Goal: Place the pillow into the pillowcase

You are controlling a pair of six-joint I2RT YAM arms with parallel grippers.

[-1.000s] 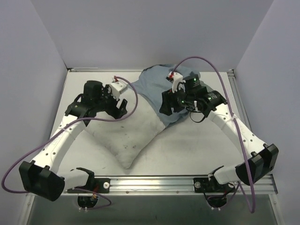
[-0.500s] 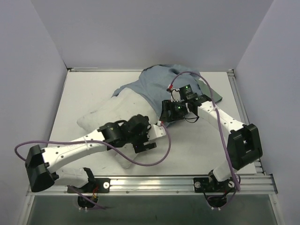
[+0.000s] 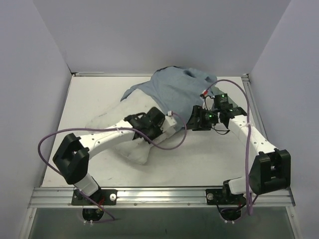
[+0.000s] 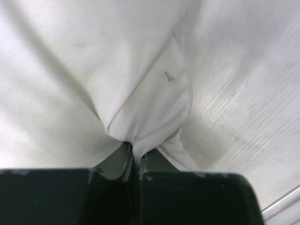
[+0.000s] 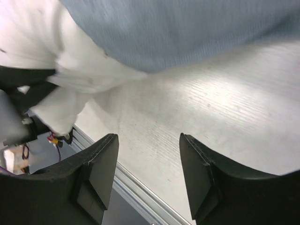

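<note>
The white pillow (image 3: 110, 118) lies on the table left of centre, its far end under the blue-grey pillowcase (image 3: 172, 89) heaped at the back. My left gripper (image 3: 152, 128) rests on the pillow's right side. In the left wrist view it (image 4: 136, 157) is shut on a pinched fold of the white pillow (image 4: 140, 103). My right gripper (image 3: 197, 119) hovers just right of the pillowcase's near edge. It (image 5: 149, 140) is open with bare table between its fingers, and the pillowcase (image 5: 187, 28) and pillow (image 5: 79, 70) lie beyond them.
The white table (image 3: 209, 154) has a metal rail (image 3: 159, 191) along its near edge and plain walls on three sides. A purple cable (image 3: 50, 142) loops out from the left arm. The right arm's cable (image 3: 234, 84) arches over the back right.
My left arm swung from the back left across the pillow and shut on its cloth. My right gripper slid right, off the pillowcase. The pillowcase now covers more of the pillow.
</note>
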